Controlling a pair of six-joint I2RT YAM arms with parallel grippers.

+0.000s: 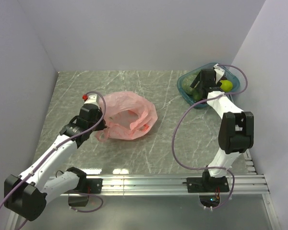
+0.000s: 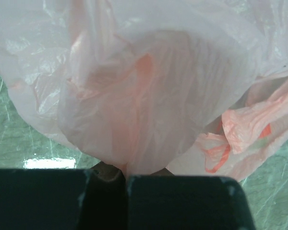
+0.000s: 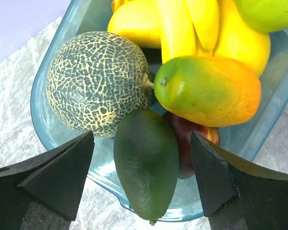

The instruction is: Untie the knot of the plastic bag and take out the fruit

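Observation:
The pink plastic bag (image 1: 129,117) lies crumpled on the marble table with its mouth gaping. My left gripper (image 1: 102,125) is shut on a fold of its thin film (image 2: 153,86), pinched between the fingers (image 2: 105,191). The knot is out of view; a loose handle strip (image 2: 245,127) lies to the right. My right gripper (image 3: 141,141) hangs open over the teal tray (image 3: 57,139). A dark green avocado (image 3: 146,177) lies between its fingers, clear of both. The fruit in the tray also includes a mango (image 3: 209,88), bananas (image 3: 182,24) and a lime-green round one (image 3: 266,12).
A netted melon (image 3: 98,81) and a red apple (image 3: 189,148) share the tray (image 1: 185,86), which stands at the back right near the wall. White walls close in the left, back and right sides. A metal rail runs along the near edge.

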